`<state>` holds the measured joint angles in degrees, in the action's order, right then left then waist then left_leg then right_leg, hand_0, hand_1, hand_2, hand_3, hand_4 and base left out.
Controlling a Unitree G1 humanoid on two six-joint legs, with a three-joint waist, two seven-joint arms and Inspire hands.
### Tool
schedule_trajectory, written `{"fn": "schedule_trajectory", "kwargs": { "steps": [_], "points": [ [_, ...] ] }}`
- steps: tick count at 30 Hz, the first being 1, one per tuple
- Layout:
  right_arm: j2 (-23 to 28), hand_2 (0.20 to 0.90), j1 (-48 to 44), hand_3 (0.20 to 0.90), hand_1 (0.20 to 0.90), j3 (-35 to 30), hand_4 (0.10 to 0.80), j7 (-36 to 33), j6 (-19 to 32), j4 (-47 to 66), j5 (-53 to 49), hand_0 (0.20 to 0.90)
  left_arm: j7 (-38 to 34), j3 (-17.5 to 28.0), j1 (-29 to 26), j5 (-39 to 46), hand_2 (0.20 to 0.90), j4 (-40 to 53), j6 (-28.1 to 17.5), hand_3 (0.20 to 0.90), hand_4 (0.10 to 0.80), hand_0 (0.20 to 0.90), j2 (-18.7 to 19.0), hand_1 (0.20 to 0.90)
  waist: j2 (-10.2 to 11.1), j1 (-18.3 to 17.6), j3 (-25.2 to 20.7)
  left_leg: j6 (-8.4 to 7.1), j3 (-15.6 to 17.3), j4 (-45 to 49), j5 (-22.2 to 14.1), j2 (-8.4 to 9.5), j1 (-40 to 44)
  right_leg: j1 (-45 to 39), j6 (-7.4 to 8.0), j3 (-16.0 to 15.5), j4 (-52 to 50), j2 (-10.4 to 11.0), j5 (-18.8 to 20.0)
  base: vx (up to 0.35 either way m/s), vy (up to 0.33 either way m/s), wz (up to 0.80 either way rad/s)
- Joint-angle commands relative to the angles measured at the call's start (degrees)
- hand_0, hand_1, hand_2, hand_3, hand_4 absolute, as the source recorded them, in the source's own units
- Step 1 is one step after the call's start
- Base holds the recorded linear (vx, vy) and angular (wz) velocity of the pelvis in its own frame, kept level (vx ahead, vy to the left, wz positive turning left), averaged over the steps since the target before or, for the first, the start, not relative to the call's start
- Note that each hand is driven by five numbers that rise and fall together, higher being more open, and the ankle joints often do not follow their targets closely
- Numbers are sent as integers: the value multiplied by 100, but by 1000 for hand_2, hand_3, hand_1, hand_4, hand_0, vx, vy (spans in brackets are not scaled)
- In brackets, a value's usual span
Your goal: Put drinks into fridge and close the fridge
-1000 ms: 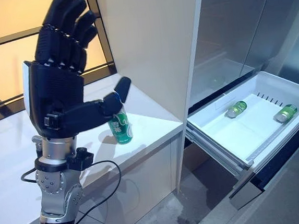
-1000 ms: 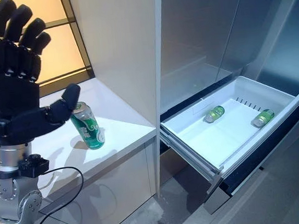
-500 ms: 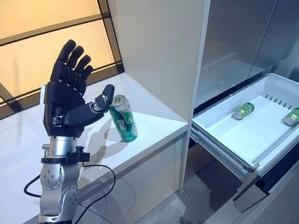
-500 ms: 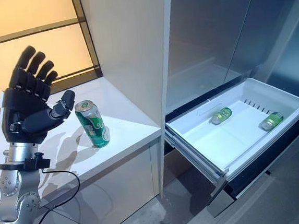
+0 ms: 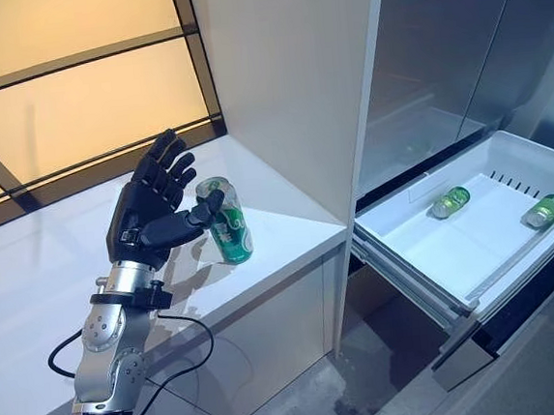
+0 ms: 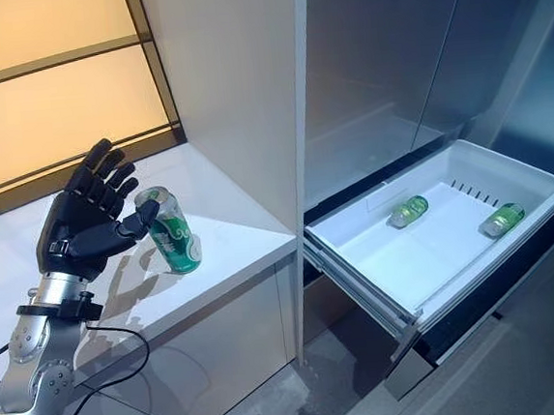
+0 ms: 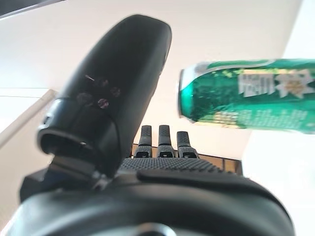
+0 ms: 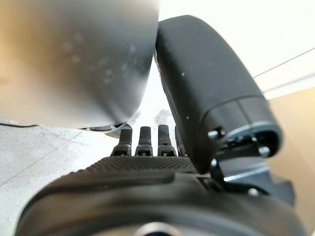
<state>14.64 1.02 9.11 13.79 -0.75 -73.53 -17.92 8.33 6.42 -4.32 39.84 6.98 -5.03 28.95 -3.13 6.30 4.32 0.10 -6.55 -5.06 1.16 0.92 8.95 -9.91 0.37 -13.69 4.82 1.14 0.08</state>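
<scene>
A green drink can [image 5: 226, 222] stands upright on the white counter [image 5: 31, 278], near its front right corner. My left hand [image 5: 153, 207] is raised just left of the can, open, fingers spread, with the thumb tip by the can's top rim. The left wrist view shows the can [image 7: 246, 96] past the thumb [image 7: 118, 93], not enclosed. The fridge's white drawer [image 5: 455, 250] is pulled out at the right, and two green drinks [image 5: 449, 201] [image 5: 543, 211] lie on their sides in it. My right hand [image 8: 147, 187] appears only in its wrist view, open and holding nothing.
A tall white panel [image 5: 284, 71] rises between the counter and the fridge. Steel fridge doors [image 5: 438, 48] stand above the drawer. An amber window [image 5: 54, 101] with dark frames backs the counter. Grey floor [image 5: 371, 393] lies below the drawer.
My left hand has dropped from high and close to the camera down to beside the can, staying open. The can and the drawer's drinks have not moved.
</scene>
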Motion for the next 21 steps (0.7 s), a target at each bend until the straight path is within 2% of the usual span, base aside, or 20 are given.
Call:
{"fn": "schedule_trajectory", "kwargs": {
  "steps": [1, 21],
  "points": [
    [-38, 900, -263, 900, 900, 40, 800, 120, -8, 52, 39, 900, 145, 451, -405, 129, 900, 117, -258, 900, 800, 900, 486, 900, 21, -63, -63, 3, 499, 112, -405, 129, 30, 39, 157, 355, -626, -114, -781, 0, 0, 0],
    [-38, 900, -243, 900, 900, -26, 800, 71, -16, 4, -90, 900, -28, 418, -702, -209, 900, -88, 165, 900, 800, 900, 771, 900, -3, -266, -98, 79, 699, 152, -498, 161, 102, 66, 210, 619, -571, -131, -717, 4, 8, -5]
  ]
}}
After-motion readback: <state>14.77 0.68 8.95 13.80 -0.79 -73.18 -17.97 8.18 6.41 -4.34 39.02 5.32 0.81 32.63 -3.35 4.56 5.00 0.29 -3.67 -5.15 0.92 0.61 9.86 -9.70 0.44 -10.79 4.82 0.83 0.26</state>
